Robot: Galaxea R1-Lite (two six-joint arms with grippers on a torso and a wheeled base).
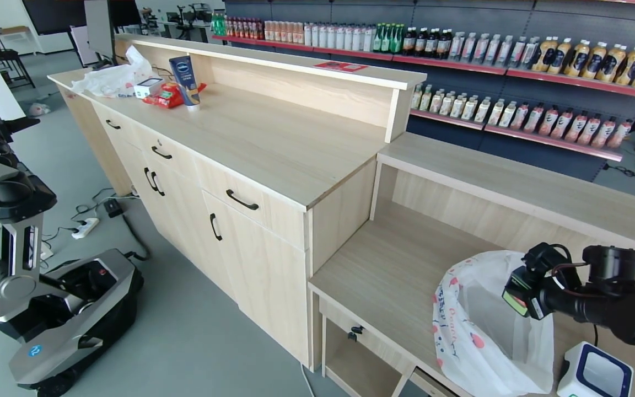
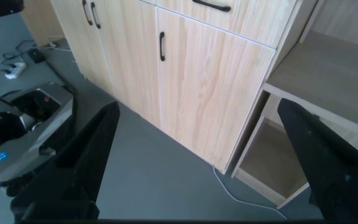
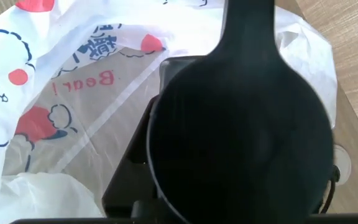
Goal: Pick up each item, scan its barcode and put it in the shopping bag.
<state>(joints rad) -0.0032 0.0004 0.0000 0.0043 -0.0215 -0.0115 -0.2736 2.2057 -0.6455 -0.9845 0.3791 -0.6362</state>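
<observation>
The white shopping bag (image 1: pixel 483 336) with red and blue prints stands open on the low desk at the right. My right gripper (image 1: pixel 532 286) hangs just over its mouth, shut on a black item (image 1: pixel 518 298) with a green and red label. In the right wrist view this item (image 3: pixel 241 124) is a large dark round shape above the bag (image 3: pixel 73 93). More items wait far off on the long counter: a blue tube (image 1: pixel 185 80) standing upright, a red packet (image 1: pixel 166 96) and a small white box (image 1: pixel 148 86). My left gripper (image 2: pixel 197 109) is open above the floor beside the cabinets.
A white scanner (image 1: pixel 596 372) with a blue window sits on the low desk right of the bag. A crumpled white plastic bag (image 1: pixel 111 77) lies at the counter's far end. Shelves of bottles (image 1: pixel 461 49) line the back wall. Cables and a power strip (image 1: pixel 86 227) lie on the floor.
</observation>
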